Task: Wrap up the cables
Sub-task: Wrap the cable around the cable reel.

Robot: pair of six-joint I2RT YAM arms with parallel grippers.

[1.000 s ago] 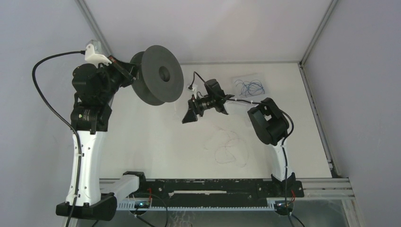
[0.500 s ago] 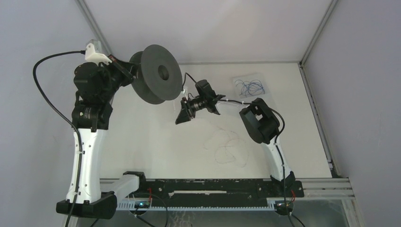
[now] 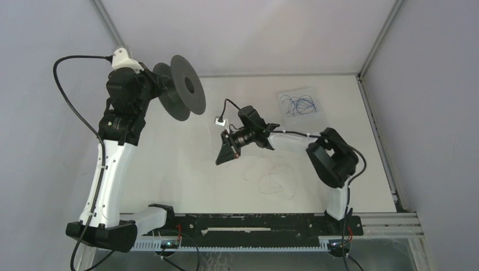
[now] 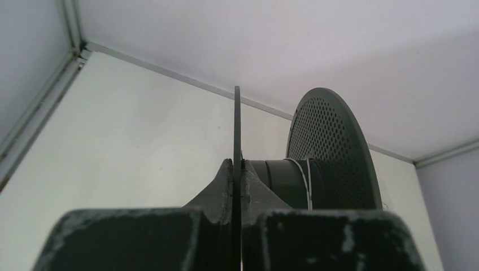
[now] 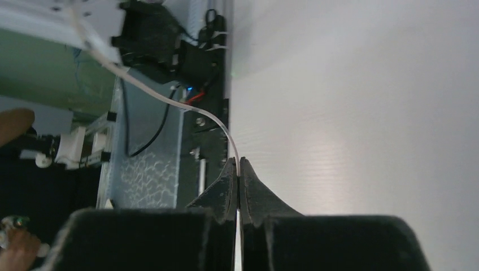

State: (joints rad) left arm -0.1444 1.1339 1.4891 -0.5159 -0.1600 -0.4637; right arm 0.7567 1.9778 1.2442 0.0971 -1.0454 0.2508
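- The table (image 3: 186, 164) is a plain white surface, boxed in by pale grey walls with metal frame posts (image 3: 378, 39) at the back corners.
- A black rail (image 3: 254, 223) runs along the near edge between the two arm bases.
- A tangle of thin blue wire (image 3: 299, 104) lies at the far right of the table, well apart from both arms.
- The cables (image 3: 274, 178) lie in loose, pale loops on the table, near the right arm. The right wrist view shows one strand (image 5: 169, 99) rising from the fingertips.
- The right gripper (image 5: 238, 166) is closed, jaws pressed together on that strand.
- The left gripper (image 4: 237, 166) is clamped on the thin near flange of the black spool (image 4: 333, 152), held off the table at the far left. A thin pale turn runs round the spool's hub.
- Against the frame one second earlier:
  - The right gripper's jaws stood apart then and are now together. It has also moved away from the spool toward the loops.
  - The left arm has swung, so the spool sits further left and more edge-on to the top camera.
  - The blue wire has not moved.
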